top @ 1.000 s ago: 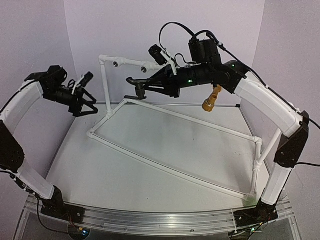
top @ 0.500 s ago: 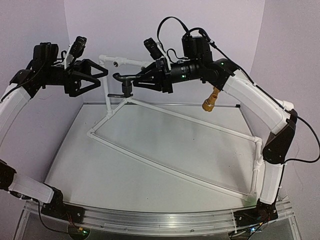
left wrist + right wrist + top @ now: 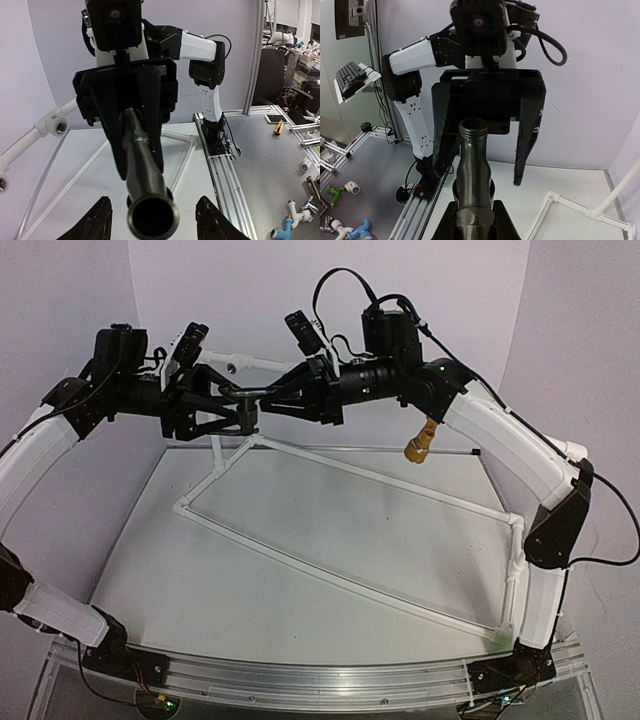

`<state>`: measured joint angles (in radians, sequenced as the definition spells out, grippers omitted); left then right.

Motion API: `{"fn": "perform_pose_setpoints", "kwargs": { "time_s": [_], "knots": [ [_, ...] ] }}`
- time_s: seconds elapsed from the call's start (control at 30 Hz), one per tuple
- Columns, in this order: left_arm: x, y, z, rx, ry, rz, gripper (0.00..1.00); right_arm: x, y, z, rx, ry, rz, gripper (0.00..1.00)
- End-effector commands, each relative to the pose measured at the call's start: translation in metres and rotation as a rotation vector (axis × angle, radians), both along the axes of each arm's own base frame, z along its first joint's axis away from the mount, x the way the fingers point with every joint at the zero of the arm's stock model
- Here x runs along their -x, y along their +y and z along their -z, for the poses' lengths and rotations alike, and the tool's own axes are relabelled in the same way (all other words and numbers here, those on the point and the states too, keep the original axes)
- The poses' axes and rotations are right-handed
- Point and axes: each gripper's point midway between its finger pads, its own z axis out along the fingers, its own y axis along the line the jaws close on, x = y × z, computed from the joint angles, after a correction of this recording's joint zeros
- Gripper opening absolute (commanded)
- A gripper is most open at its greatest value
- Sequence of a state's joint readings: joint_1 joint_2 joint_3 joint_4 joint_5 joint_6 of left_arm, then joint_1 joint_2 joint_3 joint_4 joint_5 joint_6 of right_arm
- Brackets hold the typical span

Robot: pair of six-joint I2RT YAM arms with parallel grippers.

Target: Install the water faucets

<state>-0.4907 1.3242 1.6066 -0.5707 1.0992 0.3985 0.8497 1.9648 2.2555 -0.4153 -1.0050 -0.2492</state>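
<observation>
My right gripper [image 3: 272, 400] is shut on the base of the matte black faucet [image 3: 250, 398], held in the air near the back left, in front of the white pipe socket [image 3: 232, 367]. In the right wrist view the faucet [image 3: 472, 165] sticks out of the shut right gripper [image 3: 473, 214], threaded end forward. My left gripper [image 3: 243, 415] faces it, open, with its fingers on either side of the faucet's end. In the left wrist view a gap shows on each side of the faucet's mouth [image 3: 152, 217]. The brass-yellow faucet [image 3: 420, 440] hangs at the back right, behind the right arm.
A white pipe frame [image 3: 340, 585] lies across the table, with an upright pipe [image 3: 212, 430] just below both grippers and another upright [image 3: 520, 550] at the right. A second socket opening [image 3: 60, 127] shows on the upper pipe. Purple walls close in the back and sides.
My left arm has swung up and to the right until its fingers straddle the black faucet's end, and its jaws are still wide open. The right gripper carried the faucet slightly left and up.
</observation>
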Motion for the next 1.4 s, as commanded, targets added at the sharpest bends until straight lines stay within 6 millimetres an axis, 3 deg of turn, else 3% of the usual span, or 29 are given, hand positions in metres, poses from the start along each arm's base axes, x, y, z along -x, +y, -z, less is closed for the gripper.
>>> {"fn": "perform_pose_setpoints", "kwargs": {
  "time_s": [0.0, 0.27, 0.63, 0.77, 0.8, 0.83, 0.9, 0.97, 1.1, 1.23, 1.37],
  "knots": [
    [0.005, -0.01, 0.003, -0.004, -0.046, 0.029, 0.53, 0.004, 0.004, -0.017, -0.065, -0.031, -0.026, 0.0],
    [0.001, -0.016, -0.008, 0.027, -0.031, 0.015, 0.34, 0.003, 0.004, -0.012, -0.056, -0.026, -0.02, 0.0],
    [-0.009, -0.025, -0.01, 0.031, -0.021, -0.029, 0.3, 0.001, 0.004, -0.007, -0.046, -0.017, -0.004, 0.0],
    [-0.014, -0.027, -0.01, 0.029, -0.011, -0.048, 0.15, -0.001, 0.003, -0.007, -0.042, -0.013, 0.014, 0.0],
    [-0.014, -0.026, -0.011, 0.03, -0.006, -0.051, 0.09, -0.003, 0.003, -0.008, -0.042, -0.015, 0.031, 0.04],
    [-0.014, -0.026, -0.011, 0.031, 0.007, -0.057, 0.03, -0.006, 0.002, -0.01, -0.043, -0.016, 0.051, 0.15],
    [-0.017, -0.025, -0.01, 0.027, 0.046, -0.081, 0.0, -0.021, -0.006, -0.015, -0.044, -0.015, 0.129, 0.51],
    [-0.026, -0.024, -0.004, 0.012, 0.098, -0.143, 0.0, -0.039, -0.019, -0.022, -0.05, -0.019, 0.216, 0.68],
    [-0.055, -0.019, 0.007, -0.002, 0.216, -0.314, 0.0, -0.074, -0.056, -0.042, -0.067, -0.04, 0.421, 0.81],
    [-0.087, -0.014, 0.014, 0.046, 0.271, -0.481, 0.0, -0.103, -0.103, -0.061, -0.08, -0.075, 0.679, 0.86],
    [-0.118, -0.004, 0.02, 0.134, 0.242, -0.659, 0.0, -0.116, -0.15, -0.067, 0.01, -0.228, 0.925, 0.87]
  ]
}}
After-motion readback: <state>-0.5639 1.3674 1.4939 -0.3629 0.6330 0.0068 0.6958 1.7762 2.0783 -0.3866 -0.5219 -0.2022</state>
